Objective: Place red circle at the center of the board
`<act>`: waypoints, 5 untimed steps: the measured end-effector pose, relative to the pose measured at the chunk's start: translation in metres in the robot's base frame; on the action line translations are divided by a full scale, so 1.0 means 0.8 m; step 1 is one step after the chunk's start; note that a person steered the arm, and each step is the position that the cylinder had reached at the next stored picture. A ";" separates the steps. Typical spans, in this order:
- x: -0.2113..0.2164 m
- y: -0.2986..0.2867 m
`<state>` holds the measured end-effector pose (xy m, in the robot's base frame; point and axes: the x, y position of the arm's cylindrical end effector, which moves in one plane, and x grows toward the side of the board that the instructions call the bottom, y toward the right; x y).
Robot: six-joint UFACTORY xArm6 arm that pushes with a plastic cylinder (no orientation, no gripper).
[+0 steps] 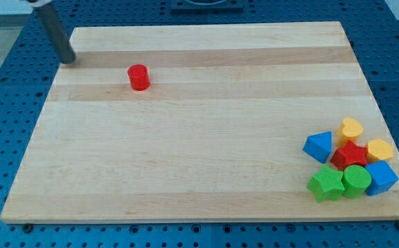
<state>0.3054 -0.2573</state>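
Observation:
The red circle [138, 77] is a small red cylinder standing on the wooden board [199, 138] in its upper left part, well left of and above the board's middle. My tip [68, 60] is at the board's upper left edge, left of the red circle and a little above it, with a clear gap between them. The rod rises from it toward the view's top left.
A cluster of blocks lies at the board's lower right: a blue triangle [318, 147], a red star [350, 156], a green star [325, 184], a green circle [356, 180], a blue cube [381, 178] and two yellow blocks [351, 128] [380, 149].

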 end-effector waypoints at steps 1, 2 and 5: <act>0.055 0.112; 0.113 0.183; 0.073 0.058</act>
<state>0.3642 -0.2112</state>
